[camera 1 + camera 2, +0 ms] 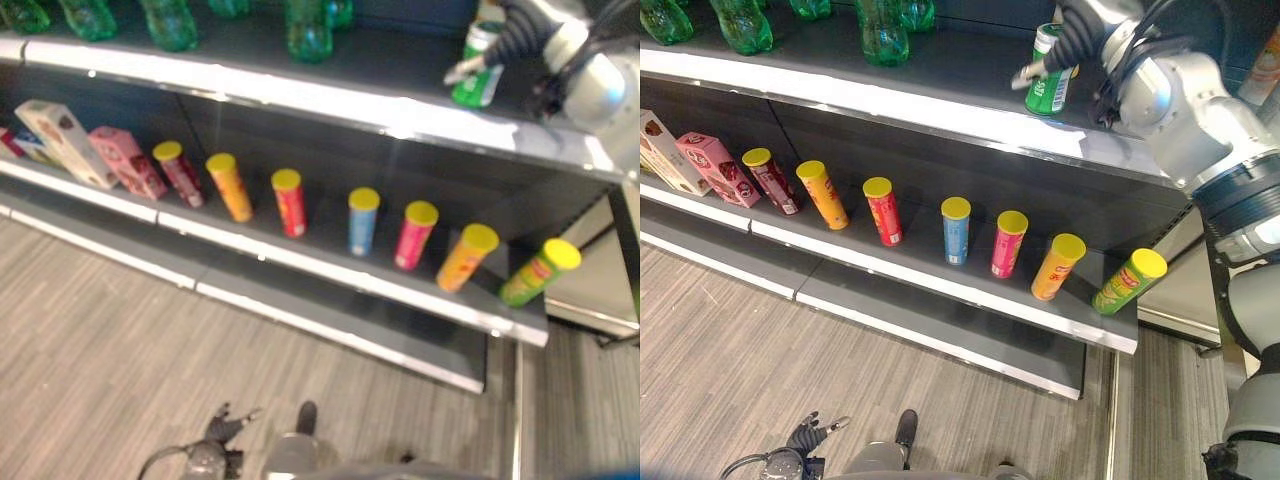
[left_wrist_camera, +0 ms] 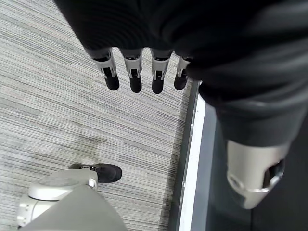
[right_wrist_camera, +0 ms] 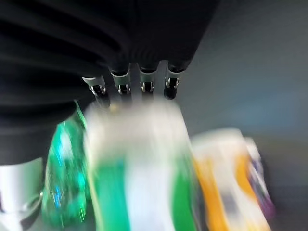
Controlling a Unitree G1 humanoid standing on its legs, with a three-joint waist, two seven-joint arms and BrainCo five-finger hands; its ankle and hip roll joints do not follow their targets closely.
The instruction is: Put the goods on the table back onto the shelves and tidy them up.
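Note:
A green-and-white can (image 1: 1050,90) stands at the right end of the upper shelf (image 1: 890,100). My right hand (image 1: 1080,30) reaches in from the right, its fingers spread open at the can; in the right wrist view the can (image 3: 139,168) lies right under the fingers (image 3: 144,84). My left hand (image 2: 134,77) hangs low over the grey floor with straight fingers and holds nothing; it also shows as the left hand (image 1: 815,432) at the bottom of the right eye view.
Green bottles (image 1: 880,35) stand further left on the upper shelf. Several yellow-lidded tubes (image 1: 956,230) line the lower shelf, the rightmost green tube (image 1: 1128,282) leaning. Pink and white boxes (image 1: 715,168) lie at its left end. An orange pack (image 3: 226,192) is beside the can.

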